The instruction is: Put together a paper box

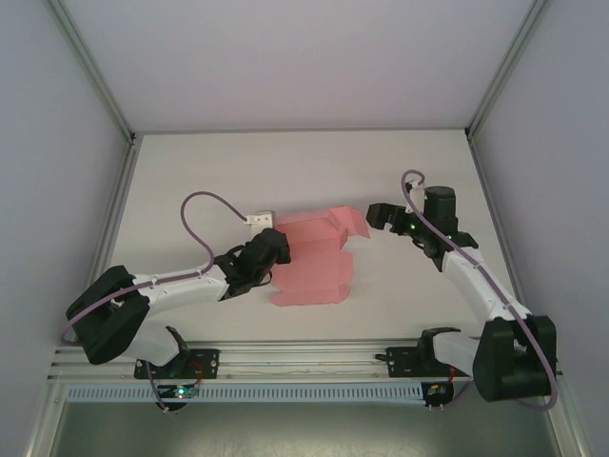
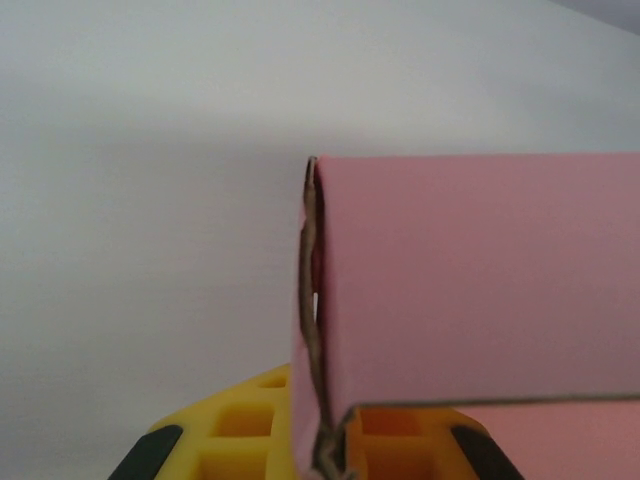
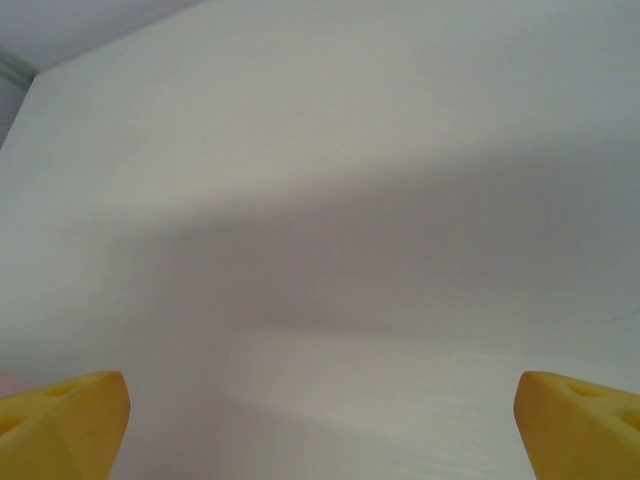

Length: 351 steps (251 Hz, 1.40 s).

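Your left end effector (image 1: 269, 249) is clamped on the pink paper box (image 1: 314, 265). With your right end effector (image 1: 378, 215) spread apart and holding nothing, pulling may crease or slip that thin edge.

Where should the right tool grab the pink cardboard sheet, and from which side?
The raised flap at the pink creased cardboard sheet's far right corner, from the right: it lifts off the table beside the open right tool, opposite the left tool's pinch.
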{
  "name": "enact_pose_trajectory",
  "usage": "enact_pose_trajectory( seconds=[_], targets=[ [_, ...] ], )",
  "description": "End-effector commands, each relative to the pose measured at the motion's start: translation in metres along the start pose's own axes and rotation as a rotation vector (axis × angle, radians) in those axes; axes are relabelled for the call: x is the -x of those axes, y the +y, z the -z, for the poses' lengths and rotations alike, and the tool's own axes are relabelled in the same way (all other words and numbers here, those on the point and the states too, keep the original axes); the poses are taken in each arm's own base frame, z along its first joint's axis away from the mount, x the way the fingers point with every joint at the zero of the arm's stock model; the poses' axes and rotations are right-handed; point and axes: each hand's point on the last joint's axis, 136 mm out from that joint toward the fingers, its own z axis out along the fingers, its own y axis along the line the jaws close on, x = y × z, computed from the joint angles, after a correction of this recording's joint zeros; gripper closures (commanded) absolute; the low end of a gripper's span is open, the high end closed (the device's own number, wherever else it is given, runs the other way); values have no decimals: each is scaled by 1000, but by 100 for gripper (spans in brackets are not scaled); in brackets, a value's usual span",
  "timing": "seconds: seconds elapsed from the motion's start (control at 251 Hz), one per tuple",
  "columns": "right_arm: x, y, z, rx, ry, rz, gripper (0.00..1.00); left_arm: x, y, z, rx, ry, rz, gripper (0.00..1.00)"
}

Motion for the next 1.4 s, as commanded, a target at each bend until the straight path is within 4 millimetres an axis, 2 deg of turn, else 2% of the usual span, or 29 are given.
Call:
enact_pose_trajectory(
  seconds=[0.0, 0.196, 0.447, 0.571, 0.619, 0.738, 0.85, 1.046, 1.209, 1.397],
  targets=[
    [-3, 33, -3, 155, 55, 61, 2, 9, -12, 6, -49, -39, -2, 100],
    [-35, 74, -2, 293, 139, 184, 2, 13, -8, 7, -26, -57, 8, 100],
    [-67, 99, 2, 296, 166, 303, 2, 15, -2, 7, 10, -64, 12, 100],
    [-74, 110, 4, 325, 152, 362, 9, 14, -2, 7, 11, -59, 11, 100],
    [-76, 112, 4, 336, 156, 382, 15, 14, -4, 6, 7, -56, 10, 100],
    [-78, 117, 2, 356, 159, 409, 26, 13, -8, 6, -15, -45, 8, 100],
    [-76, 121, 0, 358, 158, 425, 30, 12, -12, 6, -31, -37, 4, 100],
    [-62, 123, -5, 285, 93, 465, 45, 8, -13, 3, -26, -11, -11, 100],
    [-53, 118, -5, 186, 43, 469, 57, 7, -12, 1, -4, 1, -22, 100],
    [-43, 104, -8, 31, -30, 461, 64, 5, -19, -2, -5, 14, -49, 100]
  ],
)
